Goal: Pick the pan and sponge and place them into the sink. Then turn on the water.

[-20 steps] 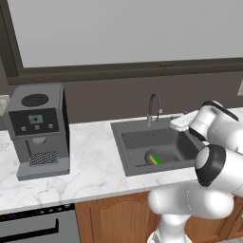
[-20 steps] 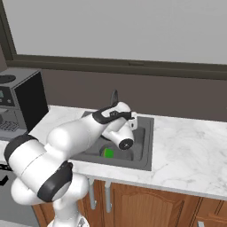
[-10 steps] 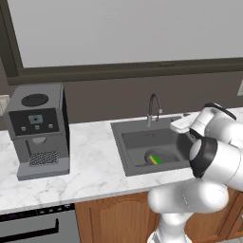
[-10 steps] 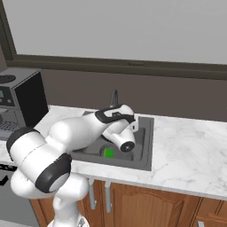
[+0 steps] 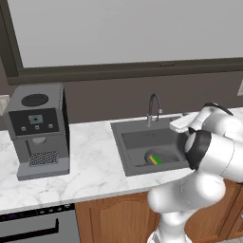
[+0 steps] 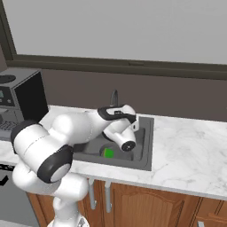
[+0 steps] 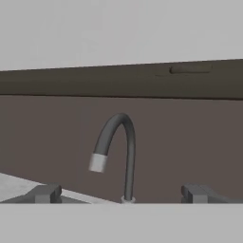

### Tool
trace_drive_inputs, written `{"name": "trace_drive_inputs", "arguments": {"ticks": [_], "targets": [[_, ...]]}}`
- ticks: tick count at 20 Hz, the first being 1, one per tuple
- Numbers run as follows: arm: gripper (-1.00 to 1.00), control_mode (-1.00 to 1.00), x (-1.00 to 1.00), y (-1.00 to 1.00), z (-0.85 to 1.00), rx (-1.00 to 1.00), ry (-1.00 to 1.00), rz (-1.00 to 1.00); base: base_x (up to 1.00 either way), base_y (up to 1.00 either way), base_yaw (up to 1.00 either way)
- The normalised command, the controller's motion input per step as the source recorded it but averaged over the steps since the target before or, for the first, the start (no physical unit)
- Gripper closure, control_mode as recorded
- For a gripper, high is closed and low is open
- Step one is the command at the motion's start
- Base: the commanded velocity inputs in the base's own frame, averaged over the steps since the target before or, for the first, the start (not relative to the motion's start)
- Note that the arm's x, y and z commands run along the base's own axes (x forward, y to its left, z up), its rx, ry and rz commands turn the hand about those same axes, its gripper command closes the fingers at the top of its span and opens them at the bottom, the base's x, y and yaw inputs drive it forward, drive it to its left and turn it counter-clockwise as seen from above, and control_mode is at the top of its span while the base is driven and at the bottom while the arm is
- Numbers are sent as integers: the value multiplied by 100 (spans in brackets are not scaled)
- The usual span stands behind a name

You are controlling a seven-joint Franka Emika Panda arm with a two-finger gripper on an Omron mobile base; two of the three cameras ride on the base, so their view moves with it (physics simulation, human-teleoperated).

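- hand [image 7: 121,197]: over the sink, jaws spread wide, nothing between them; dark fingertips [image 7: 45,193] stick up at the bottom of the hand view, one each side of the faucet base. In the right base view the hand [image 6: 128,125] points toward the back wall.
- sponge [image 5: 156,159]: green with a yellow layer, lying in the sink bottom near the front; also visible in the right base view [image 6: 108,153]. Looks soft, light and squashy, easy to pinch across its short side. Already where it belongs.
- pan [image 5: 155,155]: round dark rim just visible under and around the sponge on the basin floor; handle is hidden, can't tell which way it points. Likely stiff metal and the heaviest item here. Also looks placed.
- sink [image 5: 129,154]: dark grey recessed basin set in the white marble table [image 5: 92,171]. Fixed and rigid, walls keep both items in.
- faucet [image 7: 116,154]: thin dark gooseneck with a light tip, straight ahead of the hand, upright at the back edge of the sink. Rigid, thin, smooth, probably slippery for the pads. No water stream seen, so the tap looks off.
- judgement: water step remains; faucet lever isn't clear in any view, so the take-hold point is uncertain. A push or pinch low near the base seems safer than on the curved neck.
- coffee machine [image 5: 39,129]: far left on the table, well apart from the sink, not in the way.
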Motion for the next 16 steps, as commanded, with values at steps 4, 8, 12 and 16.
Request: {"name": "trace_drive_inputs", "arguments": {"ticks": [4,8,12,16], "targets": [[-100,-100,14,2,-2,0,0,0,0,0,0],[-100,-100,13,2,-7,0,0,0,0,0,0],[-100,-100,13,5,-11,0,0,0,0,0,0],[-100,-100,13,1,-15,0,0,0,0,0,0]]}}
